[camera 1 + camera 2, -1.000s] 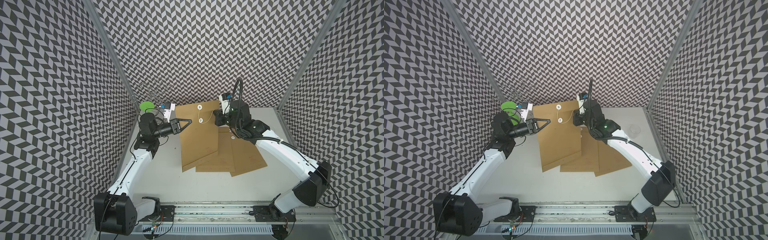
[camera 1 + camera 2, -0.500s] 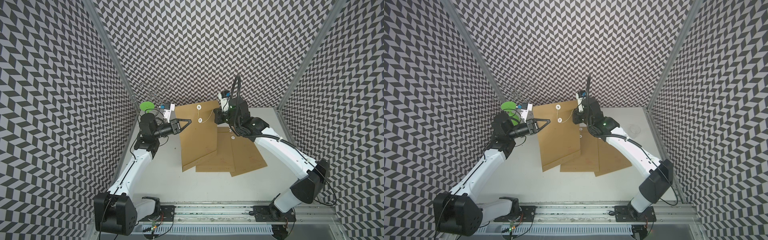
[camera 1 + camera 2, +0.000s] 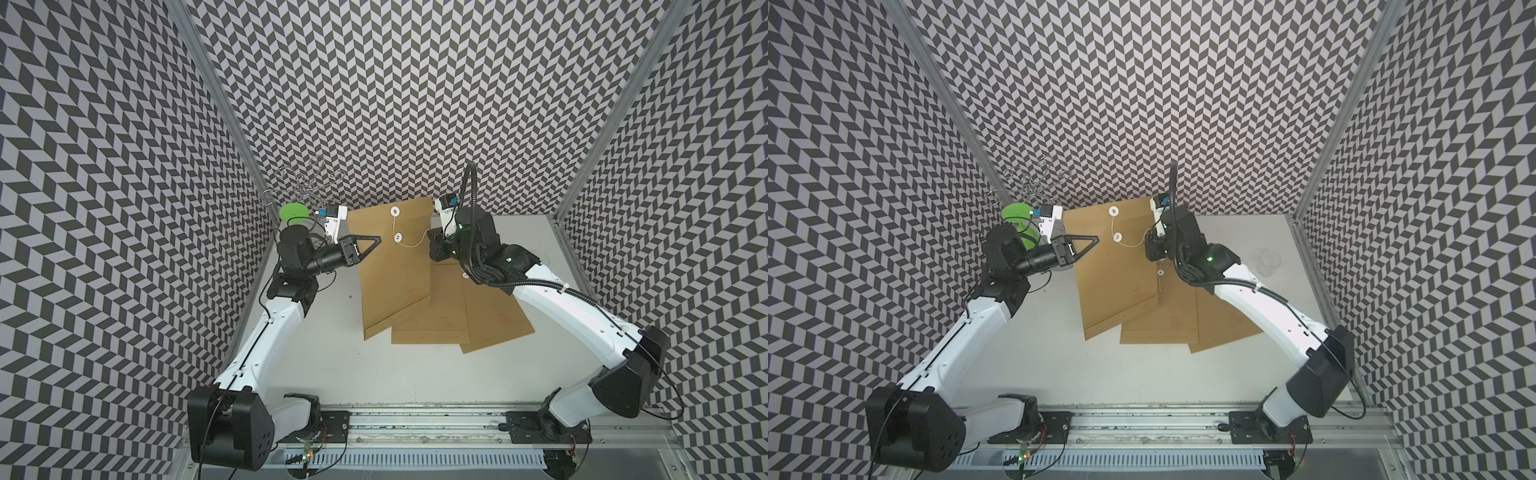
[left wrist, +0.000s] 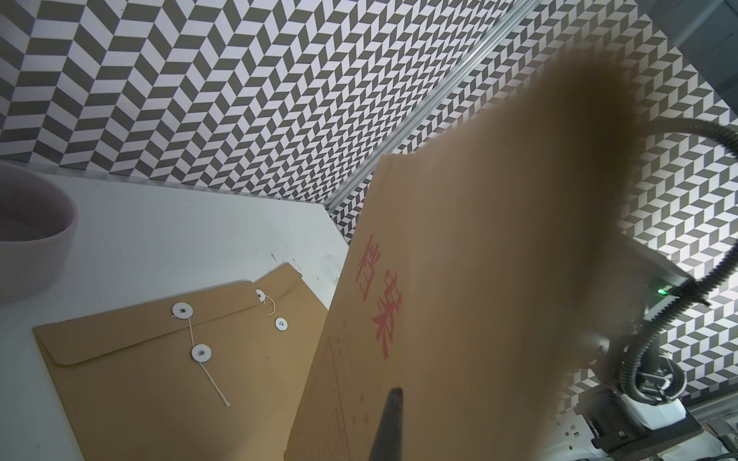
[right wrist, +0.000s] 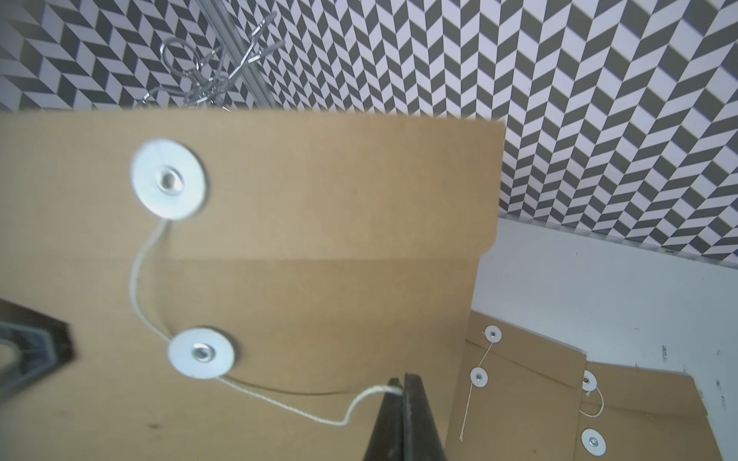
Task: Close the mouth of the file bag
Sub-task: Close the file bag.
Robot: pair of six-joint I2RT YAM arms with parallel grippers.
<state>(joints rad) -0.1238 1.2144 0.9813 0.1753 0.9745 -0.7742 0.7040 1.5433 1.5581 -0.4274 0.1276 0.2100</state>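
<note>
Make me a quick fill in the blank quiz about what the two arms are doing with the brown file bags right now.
1. The right gripper is shut on the lifted file bag's ___.
2. The left gripper is ___ on that bag's edge.
3. ___ more file bags lie flat on the table.
4. The lifted bag's printed characters are ___.
Missing words: string; shut; two; red.

arms [image 3: 266, 332]: white links | joints [image 3: 627, 382]: black | cable [image 3: 465, 187]: corrugated, seemingly black
</note>
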